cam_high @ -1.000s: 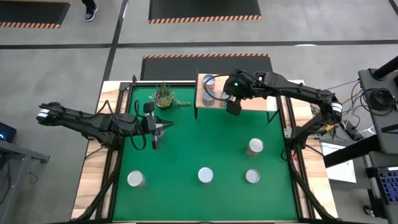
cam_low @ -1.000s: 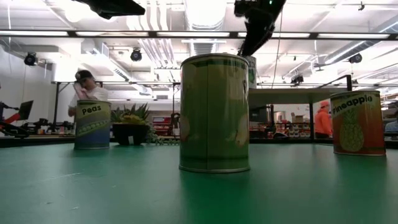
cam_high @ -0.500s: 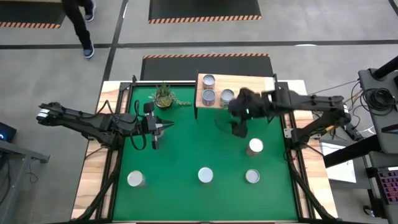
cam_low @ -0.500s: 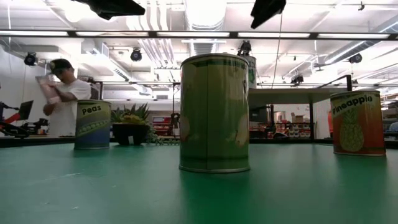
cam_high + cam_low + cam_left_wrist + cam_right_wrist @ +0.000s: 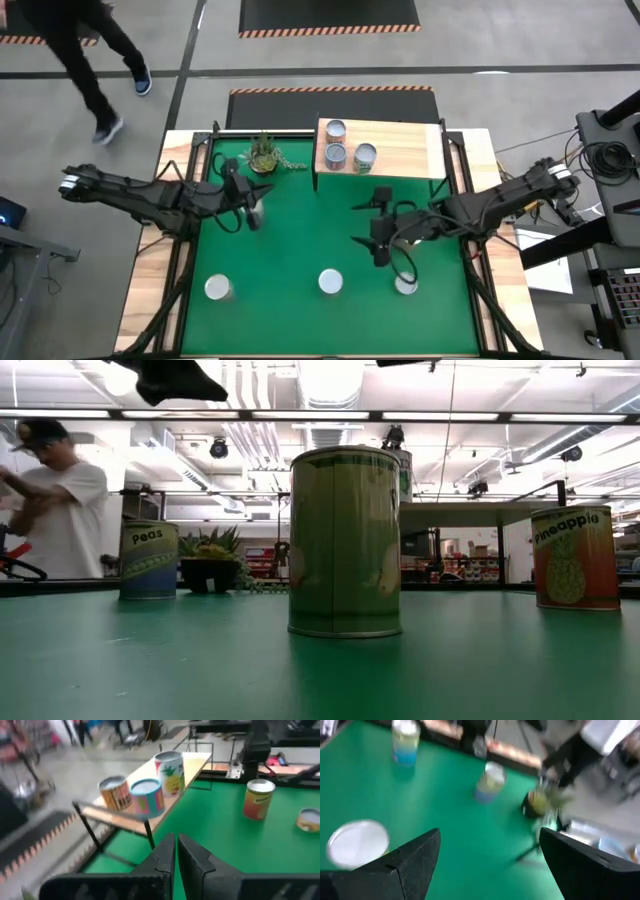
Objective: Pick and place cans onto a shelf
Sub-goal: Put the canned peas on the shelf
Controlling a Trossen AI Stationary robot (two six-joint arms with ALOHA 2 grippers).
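Green felt table (image 5: pixel 300 250): three cans (image 5: pixel 330 282) stand nearest, well short of the shelf (image 5: pixel 400 150). Right gripper (image 5: pixel 378 235), fingers spread wide and empty, hovers between them and shelf. Left gripper (image 5: pixel 254 213), fingers nearly closed, empty, beside potted plant (image 5: pixel 264 154). Three shelf cans (image 5: pixel 336 155) farthest.

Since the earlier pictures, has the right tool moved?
Yes. In the high view the right tool has left the shelf and now hangs open over the green mat, nearer the front cans.

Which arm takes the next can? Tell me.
Right. The right gripper is open beside the front cans; the left gripper, shut, sits farther off near the plant.
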